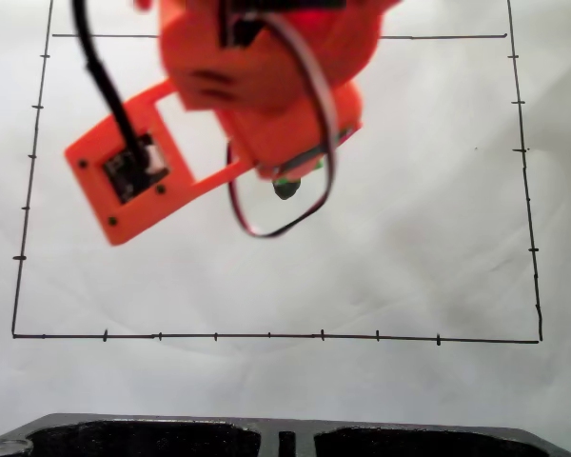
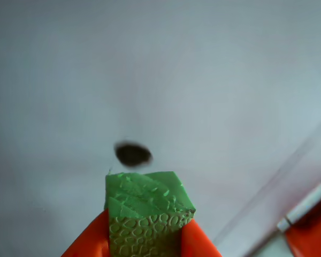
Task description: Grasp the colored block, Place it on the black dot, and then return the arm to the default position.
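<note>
- My pincer (image 2: pixel 145 235) is clamped on the green block (image 2: pixel 147 211): in the wrist view one orange finger (image 2: pixel 88 243) presses its left side and the other its right side, at the bottom edge of the picture.
- The block is a cube, so it has no long axis to speak of. Its pebbled face turns toward my camera, its creased top face slopes away toward the black dot (image 2: pixel 132 154), and one corner points to the right.
- The dot lies on the white paper (image 2: pixel 214 80) just beyond the block's far edge, slightly left of the block's middle. I cannot tell whether the block touches the paper.
- In the fixed view my orange arm (image 1: pixel 266 76) hangs over the upper middle of the paper, inside the thin black border (image 1: pixel 266 335). A sliver of green (image 1: pixel 287 178) peeks out under it, with the dot (image 1: pixel 285 190) right below.
- My camera plate (image 1: pixel 124 176) juts toward the paper's left edge, and a cable (image 1: pixel 266 228) loops below.
</note>
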You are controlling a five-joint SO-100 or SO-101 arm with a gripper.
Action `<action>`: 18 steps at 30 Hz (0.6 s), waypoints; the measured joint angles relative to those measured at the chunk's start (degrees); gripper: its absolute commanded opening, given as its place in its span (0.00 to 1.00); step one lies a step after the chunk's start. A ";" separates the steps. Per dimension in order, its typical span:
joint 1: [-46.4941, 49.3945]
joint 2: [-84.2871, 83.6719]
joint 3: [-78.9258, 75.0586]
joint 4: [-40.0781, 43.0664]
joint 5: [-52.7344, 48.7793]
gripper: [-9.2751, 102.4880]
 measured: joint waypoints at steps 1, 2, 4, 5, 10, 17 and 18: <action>0.53 -0.70 0.00 -0.35 -0.44 0.08; 0.97 -1.49 -0.26 -0.70 -0.79 0.08; 1.58 -3.34 -1.23 -1.05 -1.23 0.08; 1.76 -4.13 -1.58 -1.58 -1.23 0.08; 1.58 -6.94 -1.85 -1.85 -0.53 0.09; -1.05 -8.88 -1.85 -2.81 -0.44 0.14; -1.32 -8.88 -1.85 -2.81 -0.44 0.18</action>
